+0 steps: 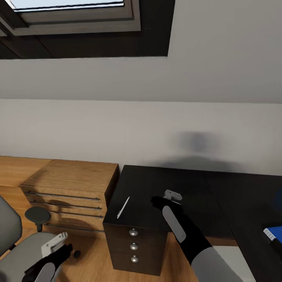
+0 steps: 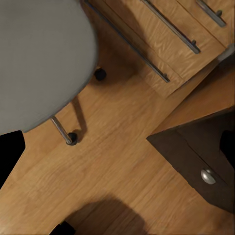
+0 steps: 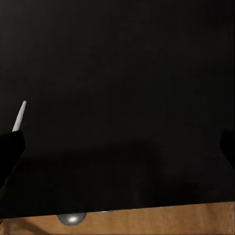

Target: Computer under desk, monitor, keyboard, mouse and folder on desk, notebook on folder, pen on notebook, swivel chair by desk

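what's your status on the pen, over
Right gripper above desk, holding nothing. Pen flat near desk's left edge. Path to it clear.

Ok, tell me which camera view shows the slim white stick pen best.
The head view: the slim white stick pen lies whole on the glossy black desk top, near its left edge above the drawers. The right wrist view catches part of it beside a dark fingertip.

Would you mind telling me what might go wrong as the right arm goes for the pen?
The pen lies close to the desk top's edge above the drawers; a sideways nudge from the right gripper might roll it off. It is also thin and flat on a glossy surface, so the fingers could close over it without catching it.
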Available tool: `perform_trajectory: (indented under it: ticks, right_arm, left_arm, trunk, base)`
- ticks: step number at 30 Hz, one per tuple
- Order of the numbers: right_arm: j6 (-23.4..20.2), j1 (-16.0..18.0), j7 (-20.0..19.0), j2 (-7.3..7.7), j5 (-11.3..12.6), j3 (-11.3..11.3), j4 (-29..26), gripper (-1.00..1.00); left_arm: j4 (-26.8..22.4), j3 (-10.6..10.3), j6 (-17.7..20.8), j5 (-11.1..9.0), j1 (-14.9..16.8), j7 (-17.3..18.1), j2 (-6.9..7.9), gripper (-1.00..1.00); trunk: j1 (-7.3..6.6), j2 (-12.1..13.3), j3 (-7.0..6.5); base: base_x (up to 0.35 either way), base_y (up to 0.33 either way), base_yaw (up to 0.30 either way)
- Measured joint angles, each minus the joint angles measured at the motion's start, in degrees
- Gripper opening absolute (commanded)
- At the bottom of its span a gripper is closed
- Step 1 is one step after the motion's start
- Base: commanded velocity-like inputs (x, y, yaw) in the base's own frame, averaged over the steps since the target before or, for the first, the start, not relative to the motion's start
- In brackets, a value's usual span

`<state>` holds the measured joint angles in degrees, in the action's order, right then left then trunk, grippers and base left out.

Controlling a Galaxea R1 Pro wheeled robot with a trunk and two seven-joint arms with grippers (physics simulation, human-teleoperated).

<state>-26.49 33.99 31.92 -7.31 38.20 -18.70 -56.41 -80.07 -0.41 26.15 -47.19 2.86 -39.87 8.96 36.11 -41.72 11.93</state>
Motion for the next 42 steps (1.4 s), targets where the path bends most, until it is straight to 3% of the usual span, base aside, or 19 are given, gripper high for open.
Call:
perform_trajectory:
  ticks: [3, 8, 15, 27, 31, 34, 42]
  right_arm:
    - [-0.35, 4.85, 2.78, -0.3, -1.59, -0.29, 6.1, 1.0]
    - [-0.8, 7.97, 4.07, -0.31, -2.88, -0.64, 9.8, 1.0]
    - [-0.59, 8.7, 4.66, -0.44, -3.19, -2.32, 10.36, 1.0]
    - [-0.07, 8.84, 4.68, -0.72, -3.22, -3.31, 12.38, 1.0]
    - [0.36, 8.84, 4.69, -2.69, -3.32, -4.91, 13.77, 1.0]
    - [0.46, 8.83, 4.71, -2.69, -3.26, -6.22, 13.89, 1.0]
    - [0.76, 8.83, 4.62, -2.69, -3.29, -6.87, 13.82, 1.0]
  left_arm:
    - [-3.37, 0.39, 0.69, -0.02, 0.0, -0.96, -0.12, 1.0]
    - [-5.06, 0.2, 0.95, -0.12, -0.01, -1.29, -0.31, 1.0]
    - [-5.4, -2.47, 0.86, 0.32, -0.01, -1.4, -0.75, 1.0]
    - [-5.72, -2.8, 0.74, 0.3, -0.02, -1.46, -0.84, 1.0]
    - [-5.72, -2.8, 0.75, 0.15, -0.02, -1.47, -0.84, 1.0]
    - [-5.74, -2.8, 0.76, 0.07, -0.02, -1.48, -0.85, 1.0]
    - [-5.71, -2.89, 0.83, -0.03, -0.01, -1.46, -0.85, 1.0]
  trunk:
    - [0.0, 0.0, 0.0]
    - [0.0, 0.0, 0.0]
    - [0.0, 0.0, 0.01]
    - [0.0, 0.0, 0.69]
    - [0.0, 0.0, 0.97]
    - [0.0, 0.01, 1.17]
    - [0.0, 0.0, 1.46]
  base:
    - [0.0, 0.0, 0.0]
    - [0.0, 0.0, 0.0]
    - [0.0, 0.0, 0.001]
    - [0.0, 0.0, 0.149]
    - [0.0, 0.047, 0.183]
    - [0.0, 0.252, 0.183]
    - [0.0, 0.123, 0.063]
